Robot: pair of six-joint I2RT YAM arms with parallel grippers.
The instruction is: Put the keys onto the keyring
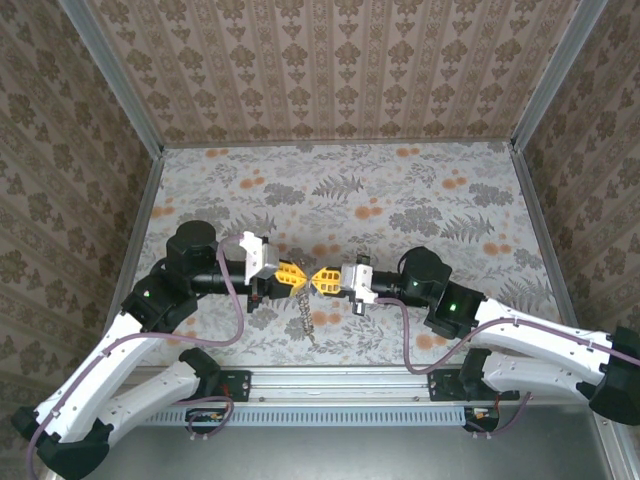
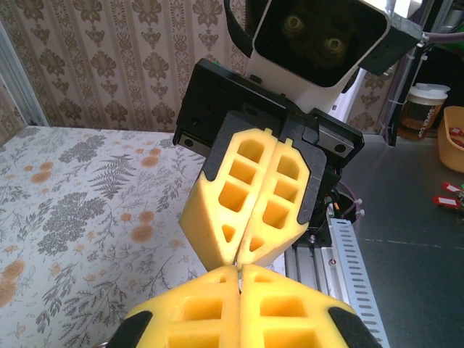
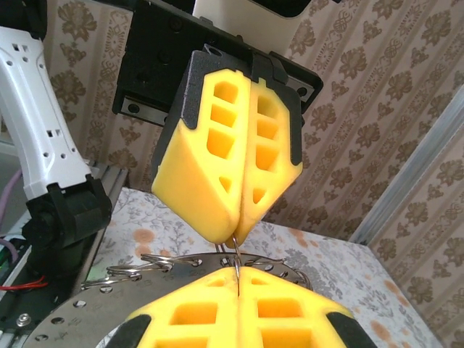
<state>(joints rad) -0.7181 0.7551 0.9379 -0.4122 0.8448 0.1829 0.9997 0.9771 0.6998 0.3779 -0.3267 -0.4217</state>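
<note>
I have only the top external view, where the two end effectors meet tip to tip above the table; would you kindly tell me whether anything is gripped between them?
Observer: Yes. In the right wrist view a thin metal wire runs straight from the tips of the left end effector into those of the right end effector.
Operator: Thank you. Are both sets of jaws fully closed?
Observer: Only the left. The left wrist view shows that pair of yellow fingers pressed together without a gap.
Operator: Is there more of that wire?
Observer: Silvery wire loops stretch leftward from the tips in the right wrist view.
</note>
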